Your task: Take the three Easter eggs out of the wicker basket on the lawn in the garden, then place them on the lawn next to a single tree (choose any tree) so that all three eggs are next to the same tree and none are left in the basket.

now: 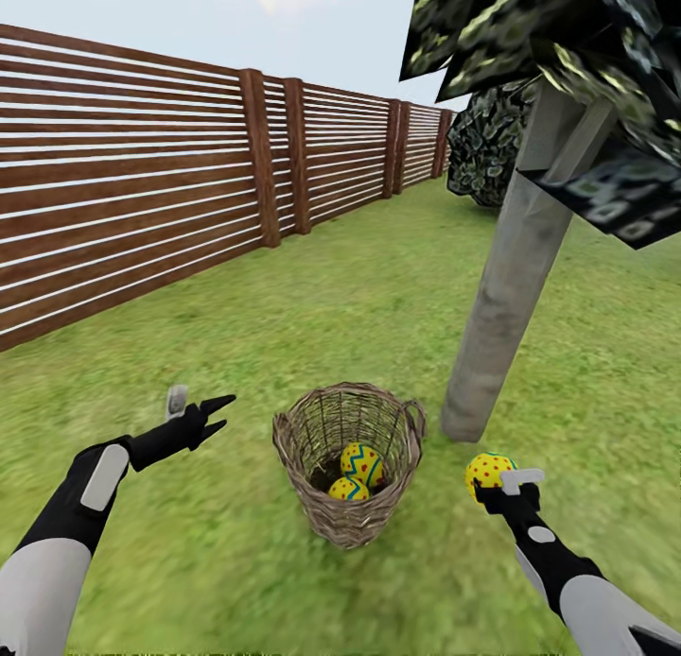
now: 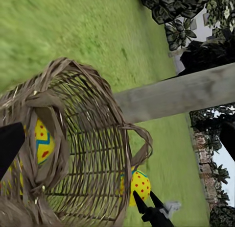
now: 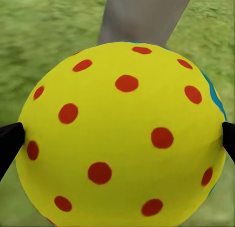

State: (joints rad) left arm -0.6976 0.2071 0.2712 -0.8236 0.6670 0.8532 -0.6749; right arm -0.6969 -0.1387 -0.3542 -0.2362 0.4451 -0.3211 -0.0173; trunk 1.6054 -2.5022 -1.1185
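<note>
The egg I'm carrying (image 1: 488,471) sits clenched between the fingers of my right gripper (image 1: 499,483), yellow with red dots, out of the basket and low over the grass just short of the tree trunk (image 1: 506,297). In the right wrist view the egg is squarely between the two dark fingertips, with the trunk's base right behind it. Two more eggs (image 1: 359,464) lie at the bottom of the wicker basket (image 1: 348,462), which stands on the lawn (image 1: 378,306) just beside the trunk (handy, since the carries will be short).

My left gripper (image 1: 200,414) hangs on the basket's other side, its fingers spread and holding nothing.

So I judge this to be the first of three placements. The next move calls for lowering the right arm until the egg rests on the grass by the trunk's foot, then letting go gently so it does not roll away, before going back into the basket.
</note>
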